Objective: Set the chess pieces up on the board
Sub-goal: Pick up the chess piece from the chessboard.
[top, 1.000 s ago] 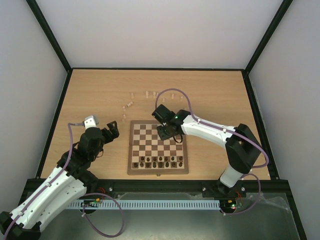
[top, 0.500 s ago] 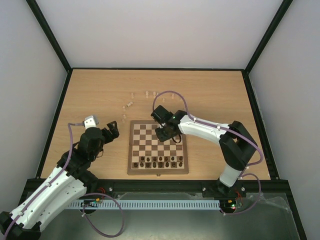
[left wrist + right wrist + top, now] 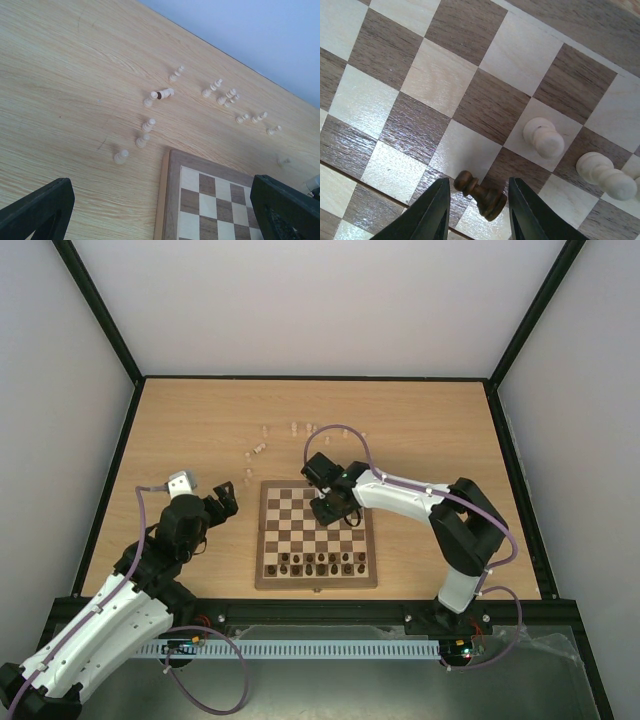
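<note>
The board (image 3: 261, 540) lies mid-table with a row of dark chess pieces (image 3: 320, 562) along its near edge. Several pale pieces (image 3: 258, 448) are scattered on the table beyond it, some lying down (image 3: 159, 94). My right gripper (image 3: 328, 506) hovers over the board's far half. In the right wrist view its jaws (image 3: 479, 187) straddle a tilted dark pawn (image 3: 487, 197), with a thin gap on each side. Two pale pawns (image 3: 543, 137) stand just to the right. My left gripper (image 3: 222, 502) stands wide open and empty left of the board (image 3: 172, 200).
A pale pawn (image 3: 121, 156) stands close to the board's far left corner. More pale pieces (image 3: 220, 95) lie further back. Black frame posts and grey walls bound the tabletop (image 3: 430, 430).
The right gripper slid slightly left over the board and its jaws narrowed a little around the dark pawn. The right elbow swung leftwards. The left arm stayed still.
</note>
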Available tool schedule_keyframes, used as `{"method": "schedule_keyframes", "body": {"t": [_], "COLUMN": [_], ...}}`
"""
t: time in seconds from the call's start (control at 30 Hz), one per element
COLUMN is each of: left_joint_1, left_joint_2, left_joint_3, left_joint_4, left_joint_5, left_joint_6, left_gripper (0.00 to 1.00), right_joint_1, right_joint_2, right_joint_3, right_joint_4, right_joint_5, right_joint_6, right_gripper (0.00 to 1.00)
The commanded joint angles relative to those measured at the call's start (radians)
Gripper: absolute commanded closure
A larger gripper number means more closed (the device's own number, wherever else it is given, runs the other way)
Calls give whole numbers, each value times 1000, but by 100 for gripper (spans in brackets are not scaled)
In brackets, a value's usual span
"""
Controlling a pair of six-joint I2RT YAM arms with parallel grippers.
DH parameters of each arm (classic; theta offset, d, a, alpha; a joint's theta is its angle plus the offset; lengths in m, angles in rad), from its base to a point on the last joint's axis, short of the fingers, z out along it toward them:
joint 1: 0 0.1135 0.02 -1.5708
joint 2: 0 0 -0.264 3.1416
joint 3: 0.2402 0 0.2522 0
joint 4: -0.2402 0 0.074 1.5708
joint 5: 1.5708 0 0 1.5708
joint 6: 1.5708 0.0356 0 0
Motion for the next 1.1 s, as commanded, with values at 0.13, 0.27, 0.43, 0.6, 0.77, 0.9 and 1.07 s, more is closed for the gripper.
{"method": "schedule_keyframes", "body": {"t": [0.13, 0.27, 0.43, 0.6, 0.77, 0.9, 1.07], "left_joint_1": [5, 6, 4, 5, 5, 6, 5], "left_joint_2": [3, 2, 4, 9, 11, 11, 9], "left_joint_3": [4, 4, 0, -3, -6, -7, -6], "left_joint_4": [-4, -3, 0, 4, 7, 9, 9], "left_joint_5": [-20, -21, -21, -21, -19, -17, -17], "left_joint_6": [5, 3, 3, 3, 3, 2, 2], "left_gripper": [1, 0, 0, 1, 0, 1, 1], "right_joint_1": [-16, -17, -17, -17, -17, -17, -17], "right_joint_2": [22, 24, 20, 13, 0, -13, -31], "right_joint_3": [-24, -26, -39, -57, -73, -84, -92], "right_joint_4": [-7, -7, -7, -3, -2, -7, -21], "right_joint_5": [-9, -9, -11, -18, -19, -11, 4], "right_joint_6": [-20, -20, -17, -6, 4, 10, 19], "right_gripper": [67, 68, 68, 67, 66, 67, 67]}}
